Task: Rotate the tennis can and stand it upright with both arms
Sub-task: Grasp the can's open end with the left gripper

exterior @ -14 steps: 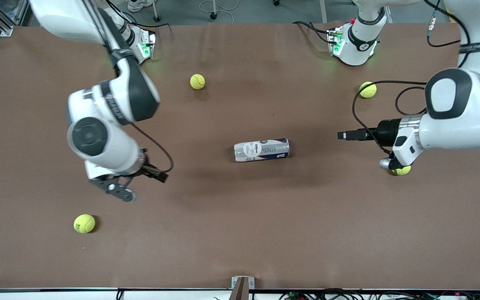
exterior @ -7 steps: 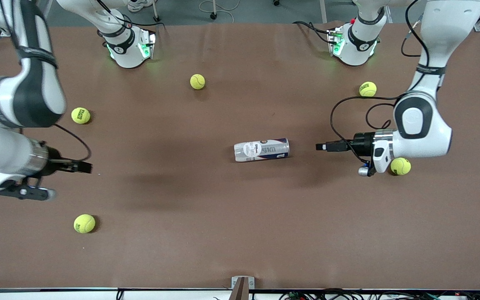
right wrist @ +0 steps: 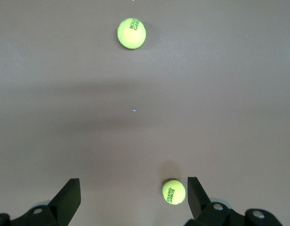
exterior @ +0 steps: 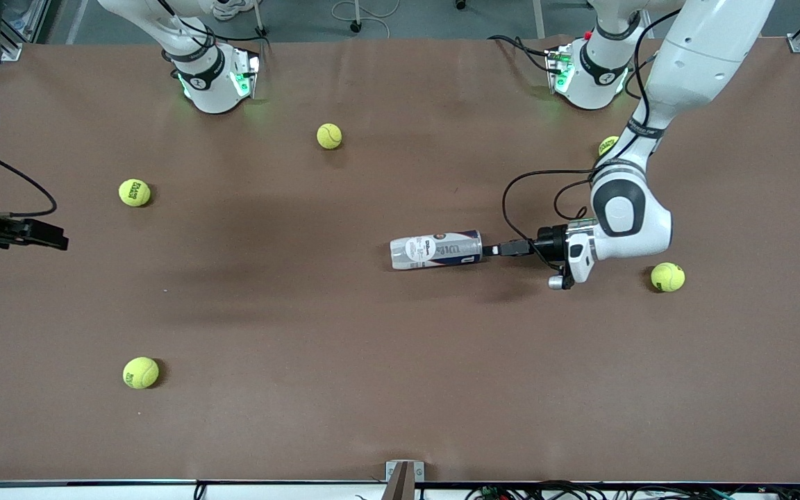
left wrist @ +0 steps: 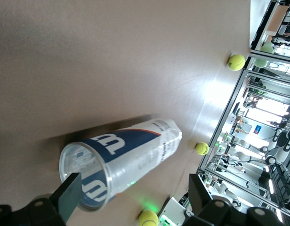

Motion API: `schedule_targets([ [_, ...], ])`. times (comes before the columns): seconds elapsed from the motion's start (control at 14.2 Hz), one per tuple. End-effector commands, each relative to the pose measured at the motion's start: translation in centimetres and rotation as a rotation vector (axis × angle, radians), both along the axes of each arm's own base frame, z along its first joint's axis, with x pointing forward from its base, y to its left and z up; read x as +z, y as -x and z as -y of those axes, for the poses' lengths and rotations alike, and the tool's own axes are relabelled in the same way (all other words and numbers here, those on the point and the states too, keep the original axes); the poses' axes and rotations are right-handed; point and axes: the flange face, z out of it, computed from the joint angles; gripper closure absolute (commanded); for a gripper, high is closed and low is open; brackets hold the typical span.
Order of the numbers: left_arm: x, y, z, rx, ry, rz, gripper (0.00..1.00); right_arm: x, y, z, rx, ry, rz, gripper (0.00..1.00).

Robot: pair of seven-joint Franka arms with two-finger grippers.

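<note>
The tennis can lies on its side at the middle of the table, a clear tube with a white and navy label. My left gripper is low at the can's end that faces the left arm's end of the table. In the left wrist view the can points away from the open left gripper, and one of its fingers overlaps the rim of the can's end. My right gripper is open and empty over the table at the right arm's end, as the right wrist view shows.
Several yellow-green tennis balls lie loose on the brown table: one near the bases, one and one toward the right arm's end, one and one by the left arm. Two balls show in the right wrist view.
My left gripper has moved in across the table and now reaches the can's end. My right arm has swung away toward the table's edge at its own end. The can has not moved.
</note>
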Motion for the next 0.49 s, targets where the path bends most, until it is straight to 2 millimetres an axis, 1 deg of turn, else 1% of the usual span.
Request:
schedule_targets([
  [0.0, -0.7, 0.0, 0.7, 0.016, -0.014, 0.019, 0.01, 1.7, 1.0, 0.2, 0.016, 0.009, -0.006, 0.0],
  [0.07, -1.0, 0.3, 1.4, 0.016, -0.008, 0.015, 0.02, 2.3, 1.0, 0.0, 0.011, 0.009, 0.004, 0.0],
  [0.21, -1.5, 0.5, 1.7, 0.016, 0.001, 0.022, 0.02, 3.3, 0.7, -0.2, 0.02, 0.012, 0.025, 0.0],
  [0.28, -1.5, 0.7, 2.2, 0.011, 0.003, 0.021, 0.02, 3.8, 0.6, -0.3, 0.021, 0.014, 0.037, 0.0],
  [0.42, -1.5, 0.9, 3.1, 0.016, 0.003, 0.024, 0.05, 4.1, 0.5, -0.4, 0.023, 0.013, 0.043, 0.0],
])
